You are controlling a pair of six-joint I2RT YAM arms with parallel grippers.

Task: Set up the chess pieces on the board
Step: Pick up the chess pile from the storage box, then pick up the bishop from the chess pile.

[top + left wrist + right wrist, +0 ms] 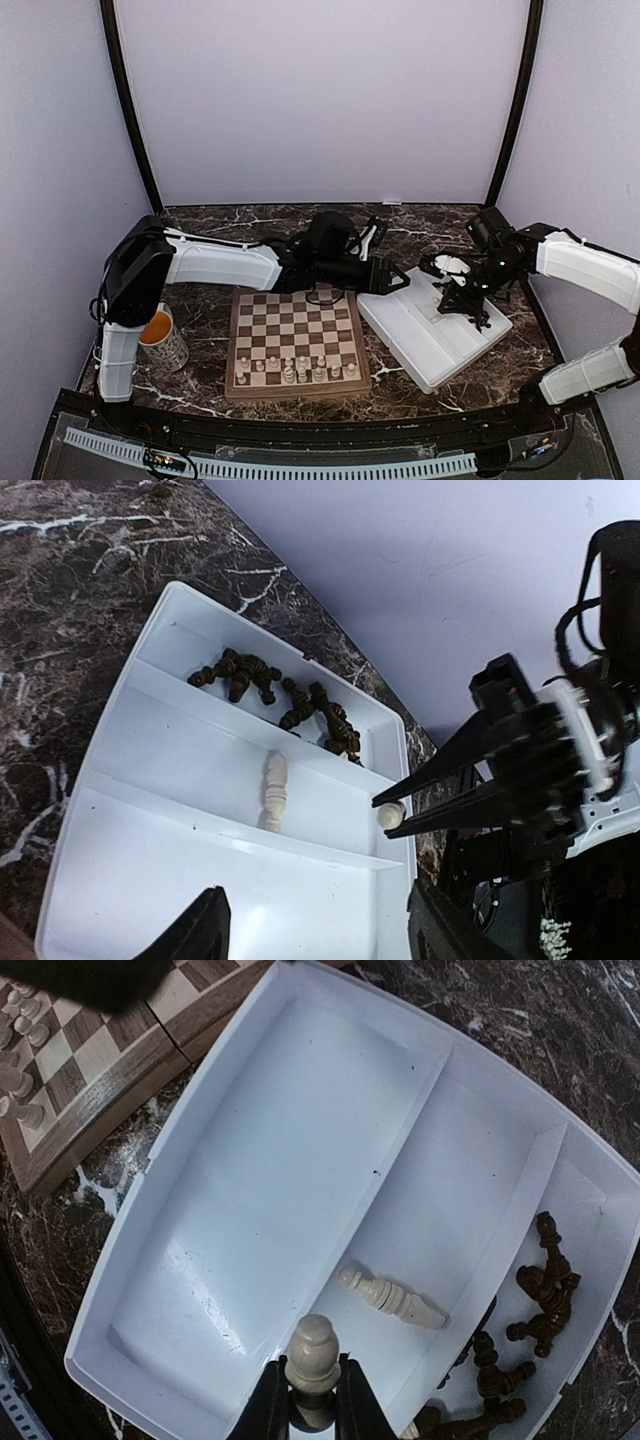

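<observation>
- While pinched in the right gripper (312, 1405), one pale piece (312, 1352) hangs over the tray (250, 1180), head past the fingertips.
- At nine o'clock from it: the board (105, 1095).
- At the tray's far end: left gripper (315, 935), wide apart, empty.

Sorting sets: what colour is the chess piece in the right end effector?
Pale cream wooden piece, clearest in right wrist view.
</observation>
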